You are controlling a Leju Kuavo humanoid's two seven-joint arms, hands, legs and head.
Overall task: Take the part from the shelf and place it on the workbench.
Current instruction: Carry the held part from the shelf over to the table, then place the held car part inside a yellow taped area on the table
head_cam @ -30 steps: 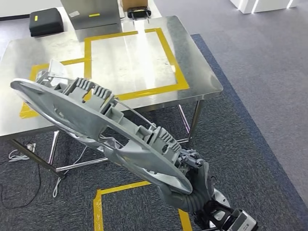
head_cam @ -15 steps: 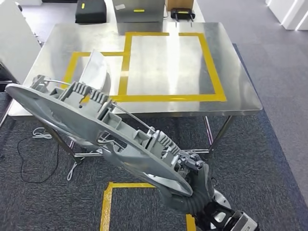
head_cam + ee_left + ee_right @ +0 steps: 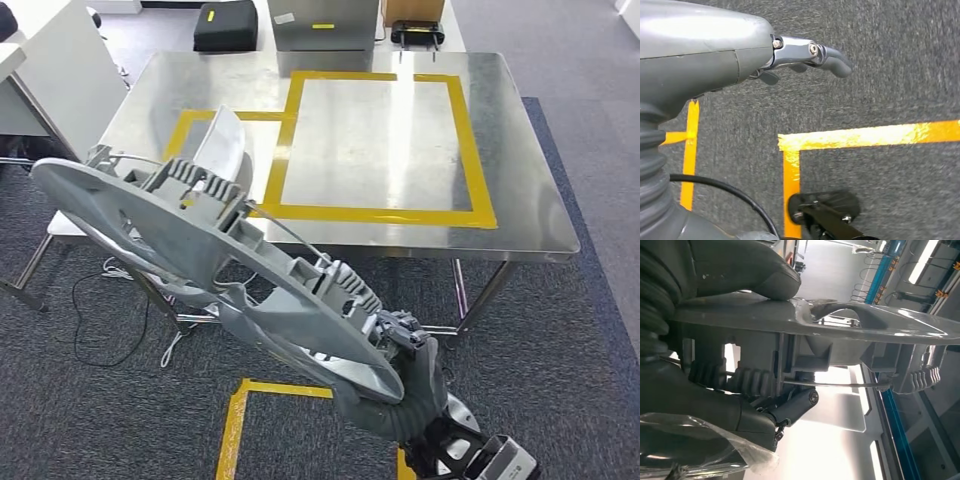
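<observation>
Right now the workbench (image 3: pixel 528 190) is sitting ahead of the robot, a big shiny metal table with yellow tape lines on top. The part (image 3: pixel 219 270) is a long grey plastic piece, and it is being held up in the air, in front of the bench's near edge and not yet on it. Its long side is running from the right hand (image 3: pixel 404 385), low down and close to the robot, up and away to the left, so its far tip is hanging near the bench's left front corner. The right hand is holding tight to the near end of the part. The left hand (image 3: pixel 806 52) is hanging down over the carpet, well away from the part, with nothing in it and its fingers sticking out straight. So I think the right arm is the one to carry the part forward over the bench and lay it down.
</observation>
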